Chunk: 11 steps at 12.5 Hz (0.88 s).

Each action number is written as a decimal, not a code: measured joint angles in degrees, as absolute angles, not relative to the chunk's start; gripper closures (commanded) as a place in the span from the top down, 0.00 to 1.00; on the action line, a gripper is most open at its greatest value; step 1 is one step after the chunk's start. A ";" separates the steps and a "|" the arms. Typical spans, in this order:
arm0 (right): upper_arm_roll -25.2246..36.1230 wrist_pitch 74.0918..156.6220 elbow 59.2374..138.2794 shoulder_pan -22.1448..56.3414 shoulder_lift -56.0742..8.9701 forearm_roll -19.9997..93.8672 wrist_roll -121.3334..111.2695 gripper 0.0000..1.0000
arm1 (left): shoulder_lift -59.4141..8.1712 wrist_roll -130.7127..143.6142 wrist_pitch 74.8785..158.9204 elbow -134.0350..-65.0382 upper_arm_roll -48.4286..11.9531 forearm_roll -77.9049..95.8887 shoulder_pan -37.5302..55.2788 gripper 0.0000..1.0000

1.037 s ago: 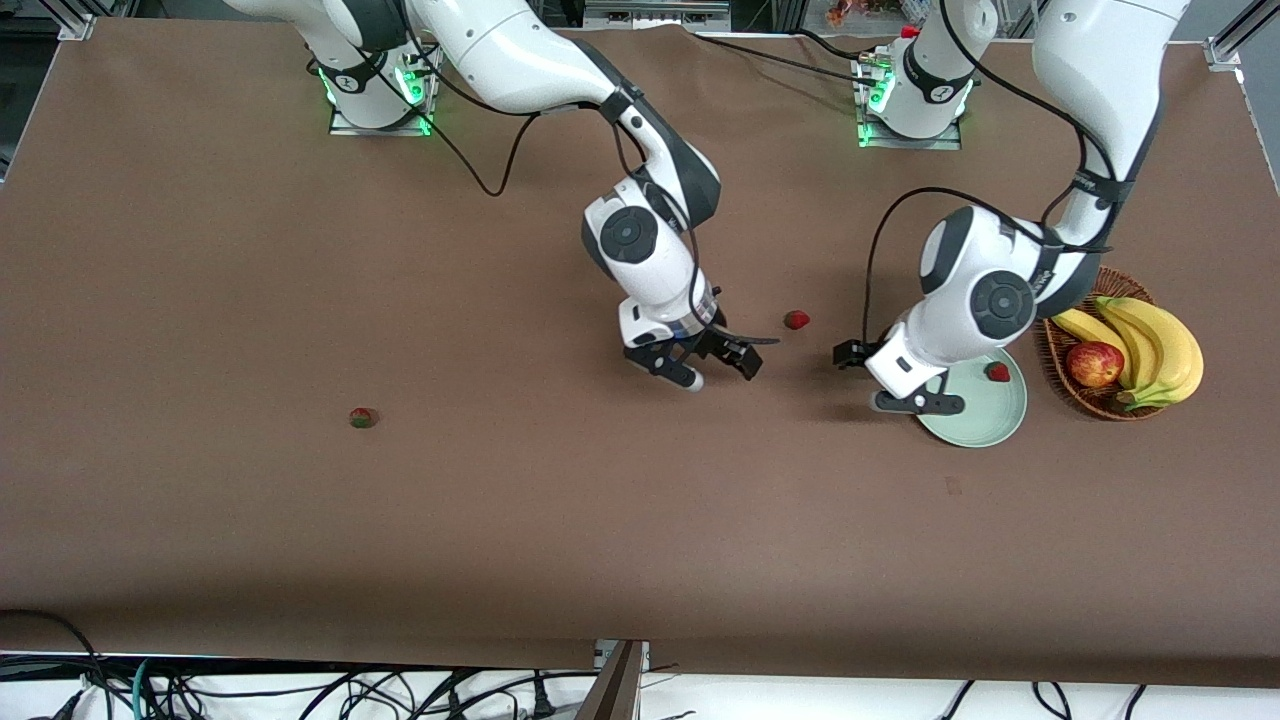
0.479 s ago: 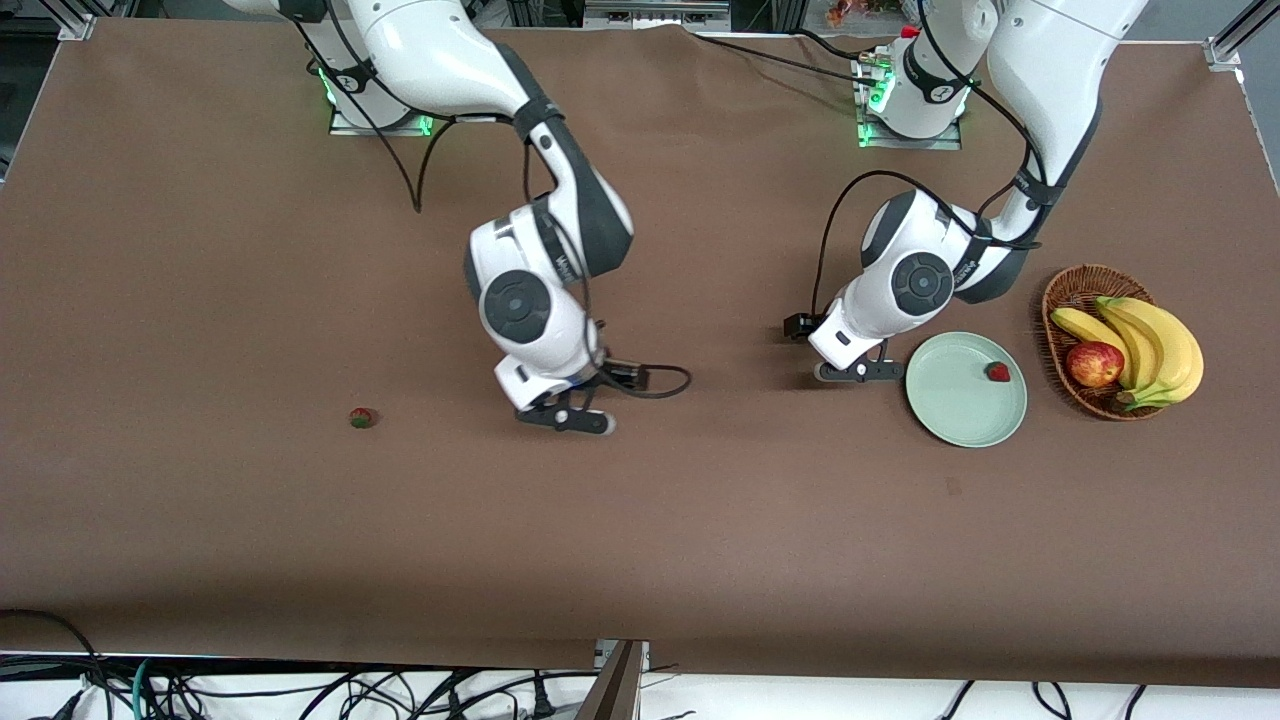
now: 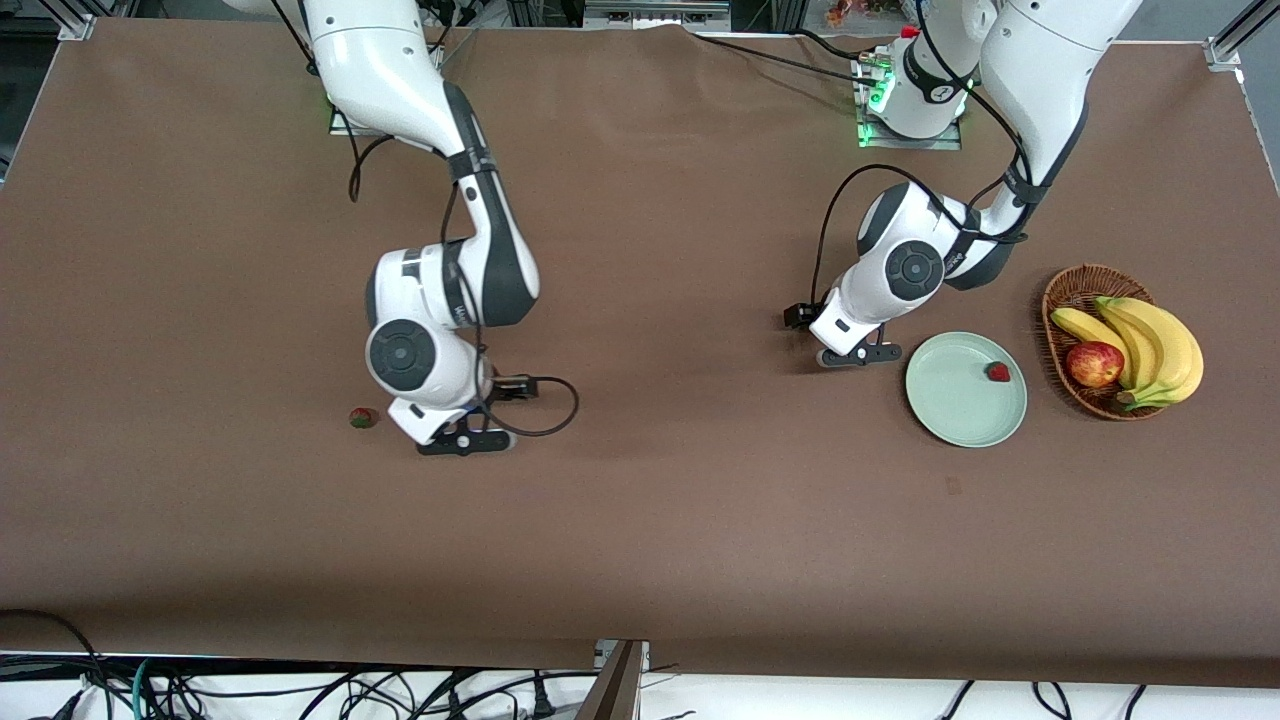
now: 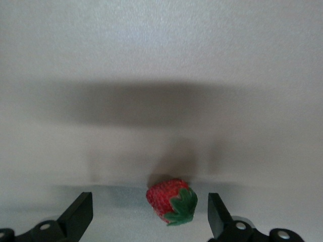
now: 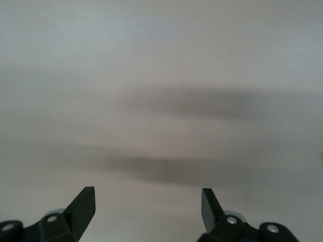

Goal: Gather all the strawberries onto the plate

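Over the last second both arms have swung toward the right arm's end of the tabletop (image 3: 640, 560). The left tool (image 3: 858, 357), which a moment ago hung over the plate (image 3: 950, 415), now sits just beside it above the middle berry (image 4: 171, 201) — hidden under the arm from the front, but plain in the left wrist view, lying between the spread, empty fingers. The right tool (image 3: 463, 441) has crossed from mid-table to hover just beside the lone berry (image 3: 363, 417), its fingers released too, holding nothing.

My read: each arm is lining up its own pick, so both remaining berries could go soon.

Count — three berries: one (image 3: 998, 372) already on the plate, two on the tabletop. One plate. One basket (image 3: 1060, 345) holding one apple (image 3: 1094, 363) and a bunch of bananas (image 3: 1150, 345).
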<state>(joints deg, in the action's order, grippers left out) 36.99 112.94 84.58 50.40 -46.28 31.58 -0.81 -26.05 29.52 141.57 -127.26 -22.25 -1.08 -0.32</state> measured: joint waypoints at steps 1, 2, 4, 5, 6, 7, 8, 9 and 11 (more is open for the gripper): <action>38.49 114.56 87.52 50.39 -45.55 31.58 -5.37 0.93 | -26.05 30.28 141.58 -127.35 -22.47 -1.08 -0.32 0.84; 39.84 117.05 90.84 50.37 -44.88 31.60 -10.11 0.93 | -26.05 30.60 141.61 -127.36 -22.67 -1.09 -0.31 0.83; 41.54 121.65 96.99 49.97 -43.75 31.67 -17.45 0.93 | -26.04 31.01 141.81 -127.35 -22.88 -1.09 -0.28 0.67; 41.96 122.48 98.76 49.36 -43.44 31.70 -20.18 0.92 | -26.04 31.07 141.84 -127.35 -22.93 -1.09 -0.27 0.58; 42.17 122.64 99.63 48.37 -43.12 31.70 -22.80 0.91 | -26.02 31.13 141.86 -127.34 -22.97 -1.09 -0.18 0.51; 42.26 122.64 100.01 47.13 -42.83 31.70 -25.30 0.90 | -26.01 31.17 141.87 -127.33 -23.00 -1.09 -0.08 0.43; 42.34 122.64 100.16 45.60 -42.63 31.70 -27.70 0.87 | -26.00 31.33 141.91 -127.32 -23.08 -1.09 0.04 0.31; 42.36 122.65 100.26 44.05 -42.47 31.81 -29.50 0.86 | -25.99 31.62 141.92 -127.30 -23.28 -1.09 0.09 0.15; 42.32 122.73 100.35 42.51 -42.44 32.29 -30.77 0.83 | -25.96 32.45 141.94 -127.28 -24.04 -1.09 0.16 0.02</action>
